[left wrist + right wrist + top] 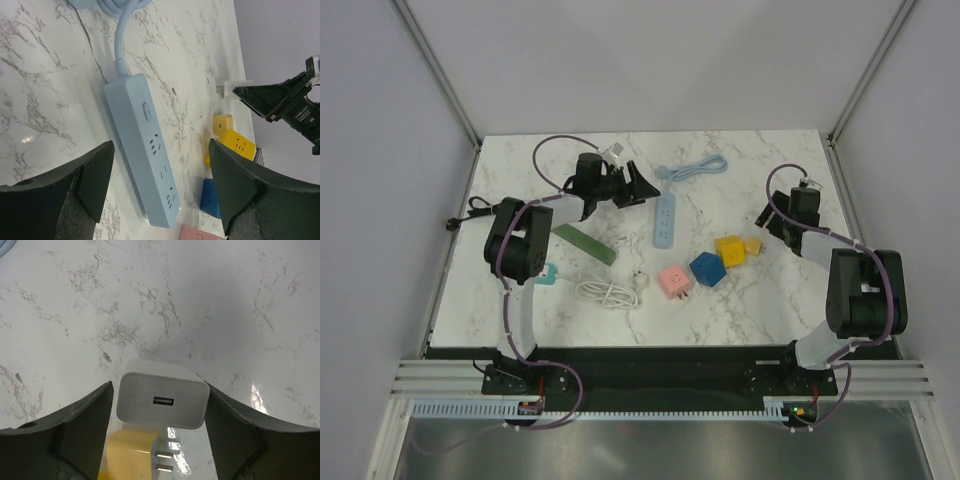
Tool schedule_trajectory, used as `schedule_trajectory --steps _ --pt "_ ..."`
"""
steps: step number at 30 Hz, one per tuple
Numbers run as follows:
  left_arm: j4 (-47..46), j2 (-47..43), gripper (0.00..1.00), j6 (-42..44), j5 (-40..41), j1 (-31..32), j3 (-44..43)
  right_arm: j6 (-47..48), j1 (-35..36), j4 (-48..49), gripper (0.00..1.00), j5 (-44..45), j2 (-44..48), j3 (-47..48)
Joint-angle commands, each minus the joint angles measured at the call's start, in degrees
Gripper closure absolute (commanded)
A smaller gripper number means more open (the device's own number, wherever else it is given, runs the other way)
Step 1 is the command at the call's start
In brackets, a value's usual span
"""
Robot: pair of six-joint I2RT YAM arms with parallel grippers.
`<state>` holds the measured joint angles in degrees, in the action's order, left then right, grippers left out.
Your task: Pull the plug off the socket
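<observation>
counter: marble counter (pixel 760 300) carried a blue power strip (pixel 145 150), sockets all bare in left wrist view.
plug: white USB charger (pixel 162 400) lay between right claw's fingers, off the strip, beside a yellow adapter (pixel 132 457).
left claw (pixel 620 185): released, fingers wide, hovered over the strip, grasping nothing.
right claw (pixel 160 440): fingers spread either side of the charger; gaps visible, looked released.
step: plug looked already out; release and set-down stage.
next: likely lift right claw clear without dragging the charger.
</observation>
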<state>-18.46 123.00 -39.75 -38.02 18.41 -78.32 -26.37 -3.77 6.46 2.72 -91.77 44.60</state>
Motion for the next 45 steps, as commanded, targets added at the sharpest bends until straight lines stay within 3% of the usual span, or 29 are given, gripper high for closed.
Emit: schedule_trajectory --steps 1,9,17,23,30,34,40,45 --pt "-3.9 -3.7 0.17 2.7 -0.5 0.0 1.9 -0.4 -1.1 0.6 0.19 -2.5 2.6 0.0" --pt "-5.4 -3.6 0.17 2.1 -2.1 -0.1 1.9 0.1 -3.0 -3.9 0.04 -1.1 6.2 0.4" --pt "-6.2 -3.6 0.17 1.8 -2.8 -0.2 2.4 0.2 -3.0 -6.3 0.04 -2.5 10.3 0.3" --pt "-8.9 -8.7 0.17 2.3 -2.8 -0.2 8.6 -0.5 -2.9 -9.4 0.02 -5.3 16.3 0.2" --pt "-18.6 -21.6 0.18 -4.5 -3.2 0.0 24.6 -0.4 2.1 -12.9 0.02 -8.4 24.8 -1.1" --pt "-23.6 -34.4 0.18 -7.9 -1.6 2.1 35.0 -1.1 7.4 -14.6 0.02 -9.9 27.8 -2.1" --pt "-23.4 -54.7 0.17 -11.2 4.7 5.1 52.8 -4.3 15.2 -13.1 0.02 -9.0 34.7 -8.3" --pt "-13.1 -77.4 0.17 -11.1 7.0 5.1 60.6 -6.6 15.6 -11.1 0.02 -11.8 41.3 -14.6"
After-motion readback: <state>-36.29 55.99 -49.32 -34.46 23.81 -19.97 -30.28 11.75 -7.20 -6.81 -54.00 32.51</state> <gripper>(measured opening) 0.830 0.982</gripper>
